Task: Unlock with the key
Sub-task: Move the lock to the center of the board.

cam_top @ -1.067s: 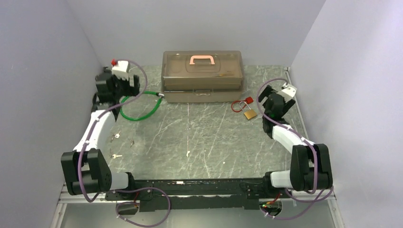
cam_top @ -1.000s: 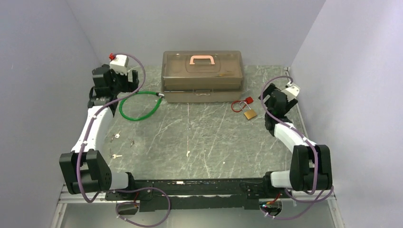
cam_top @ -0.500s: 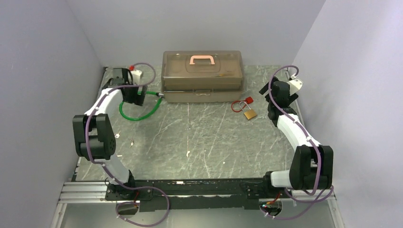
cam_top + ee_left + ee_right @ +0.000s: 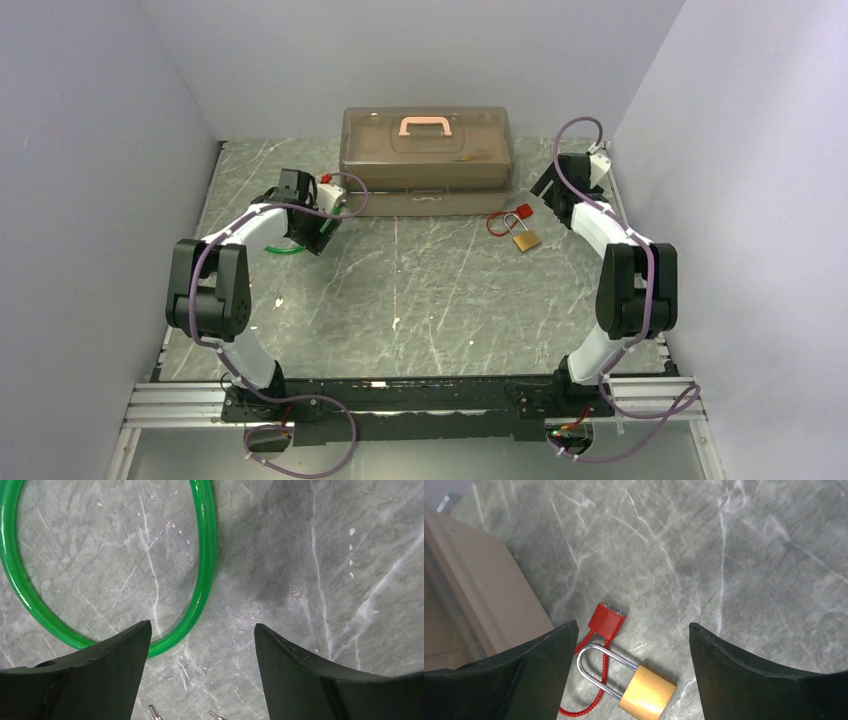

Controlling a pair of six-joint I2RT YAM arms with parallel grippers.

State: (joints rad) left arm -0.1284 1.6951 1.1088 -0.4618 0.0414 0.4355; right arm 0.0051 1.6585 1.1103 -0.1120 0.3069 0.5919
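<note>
box (image 4: 427,160): I count one.
padlock (image 4: 646,692): one.
red tag (image 4: 607,621): one.
green cable (image 4: 205,565): one, lying in a loop.
keys (image 4: 154,712): I see two small metal tips at the lower edge of the left wrist view; more I cannot tell.

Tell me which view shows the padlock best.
The right wrist view: the padlock lies close up, with brass body, silver shackle and red tag all clear. The top view shows it small, near the box's right corner. The left wrist view misses it.

surface: grey marbled table (image 4: 440,290)
far edge: translucent brown plastic box (image 4: 427,160)
left: green cable loop (image 4: 209,570)
right: brass padlock (image 4: 647,692), red square tag (image 4: 607,620)
</note>
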